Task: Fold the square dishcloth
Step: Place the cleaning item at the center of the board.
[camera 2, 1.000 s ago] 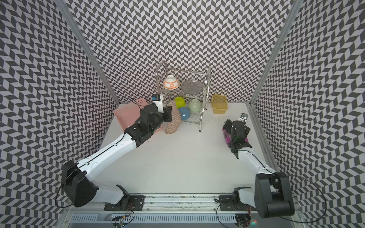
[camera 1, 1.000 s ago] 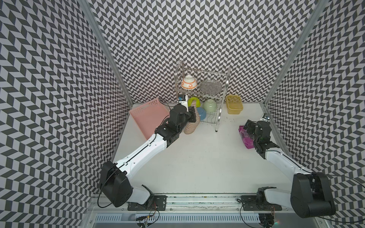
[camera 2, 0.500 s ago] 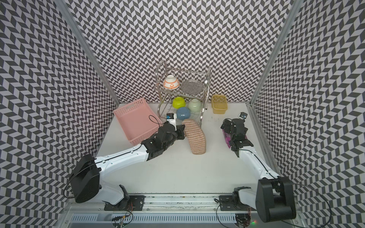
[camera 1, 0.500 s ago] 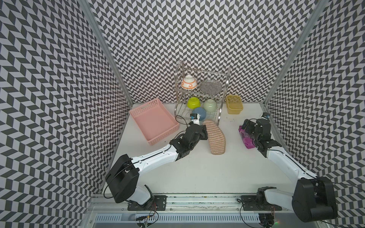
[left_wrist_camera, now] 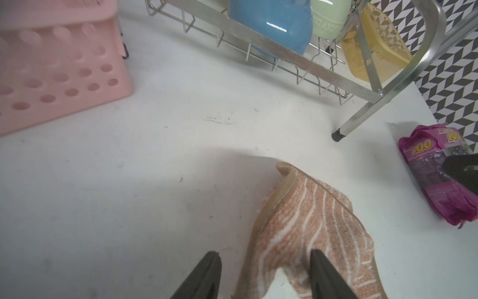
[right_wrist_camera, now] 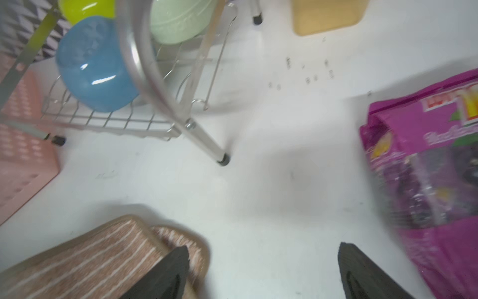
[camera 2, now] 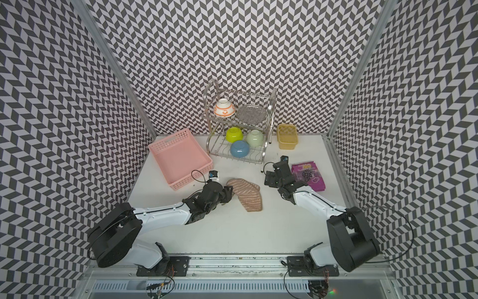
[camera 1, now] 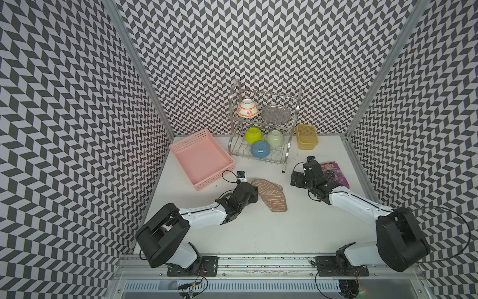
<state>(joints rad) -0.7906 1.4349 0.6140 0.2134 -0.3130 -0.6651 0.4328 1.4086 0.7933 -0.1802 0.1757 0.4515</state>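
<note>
dishcloth: striped tan dishcloth (camera 1: 271,198) lies mid-table (camera 1: 284,233), between the pink basket and the right arm; rumpled, doubled over itself unevenly, neither flat nor square.
left gripper: left gripper (left_wrist_camera: 264,255) is low at one edge of the cloth, jaws apart, cloth lying loose between and under them; no pinch visible.
right gripper: right gripper (right_wrist_camera: 262,248) has its jaws wide with nothing between them; it is just beside the cloth's other end, contact can't be told.
progress: judged early. The cloth is on the work surface, but there is no clean fold and the edges don't line up.
left to do: probably spread it flat, then take the corners and fold edge to edge.
pink basket: pink basket (camera 1: 201,160) is empty, just beside the cloth and the left gripper.
dish rack: dish rack (camera 1: 240,151); the upper tier holds an orange-patterned bowl (camera 1: 247,108) and a clear plate (camera 1: 276,114). The lower tier holds a lime bowl (camera 1: 254,134), a pale green bowl (camera 1: 275,138) and a blue bowl (camera 1: 260,149).
yellow tub: yellow tub (camera 1: 306,136) is beside the rack at the back and looks empty.
purple packet: purple packet (camera 1: 333,176) lies flat on the table by the right gripper, apart from the cloth.
</note>
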